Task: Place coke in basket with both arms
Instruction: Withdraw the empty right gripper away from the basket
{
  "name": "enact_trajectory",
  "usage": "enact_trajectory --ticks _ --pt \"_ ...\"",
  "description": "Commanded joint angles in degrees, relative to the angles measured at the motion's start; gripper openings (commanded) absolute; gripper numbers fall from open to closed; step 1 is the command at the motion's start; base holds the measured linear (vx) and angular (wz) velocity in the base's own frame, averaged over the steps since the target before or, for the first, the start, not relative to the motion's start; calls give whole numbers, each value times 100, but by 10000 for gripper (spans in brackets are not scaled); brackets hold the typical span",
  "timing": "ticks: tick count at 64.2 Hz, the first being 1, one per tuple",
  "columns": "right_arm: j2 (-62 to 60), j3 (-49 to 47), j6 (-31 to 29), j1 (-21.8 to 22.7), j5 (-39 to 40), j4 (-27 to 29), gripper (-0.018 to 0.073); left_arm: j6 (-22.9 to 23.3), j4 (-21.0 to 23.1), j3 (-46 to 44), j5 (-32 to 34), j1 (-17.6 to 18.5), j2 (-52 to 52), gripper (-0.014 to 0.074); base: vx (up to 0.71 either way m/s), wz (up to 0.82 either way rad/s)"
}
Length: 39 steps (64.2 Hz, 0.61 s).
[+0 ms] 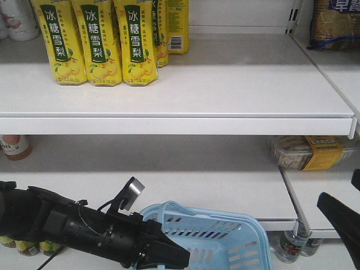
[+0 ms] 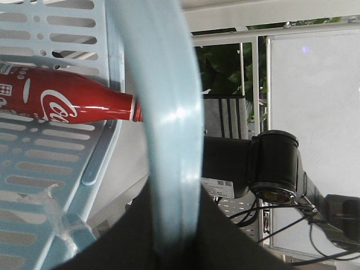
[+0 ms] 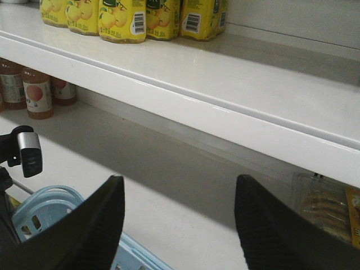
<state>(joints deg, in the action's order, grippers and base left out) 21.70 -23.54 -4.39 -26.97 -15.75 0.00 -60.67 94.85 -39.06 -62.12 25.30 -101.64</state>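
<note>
The light blue basket (image 1: 225, 239) hangs low in the front view, below the middle shelf. My left gripper (image 1: 169, 253) is shut on its loop handle (image 2: 169, 112), which runs up between the jaws of the left gripper (image 2: 174, 188). The coke (image 2: 62, 104), red with white script, lies on its side against the basket's slotted wall (image 2: 50, 169); the front view does not show it. My right gripper (image 3: 180, 179) is open with nothing between its fingers, up and to the right of the basket (image 3: 39, 211). In the front view only its dark fingers (image 1: 337, 216) show, at the right edge.
Yellow pear-drink cartons (image 1: 95, 45) stand on the upper shelf (image 1: 180, 121). A biscuit packet (image 1: 334, 22) sits at the top right. A clear tray of pastries (image 1: 306, 152) and a juice bottle (image 1: 14, 147) sit on the middle shelf. Glass bottles (image 1: 289, 244) stand below, at the right.
</note>
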Motion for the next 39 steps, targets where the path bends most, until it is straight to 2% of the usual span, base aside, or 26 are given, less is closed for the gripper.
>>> enact_trajectory --ticks 1,21,39 --pt "-362 182 44 0 726 -68 428 -64 619 -118 -779 -5 269 -6 0 0" --pt "-1131 813 89 0 720 -60 427 -64 619 -118 -779 -5 269 -6 0 0" --pt "-1149 813 702 0 189 216 381 -64 619 -118 -779 -5 269 -6 0 0"
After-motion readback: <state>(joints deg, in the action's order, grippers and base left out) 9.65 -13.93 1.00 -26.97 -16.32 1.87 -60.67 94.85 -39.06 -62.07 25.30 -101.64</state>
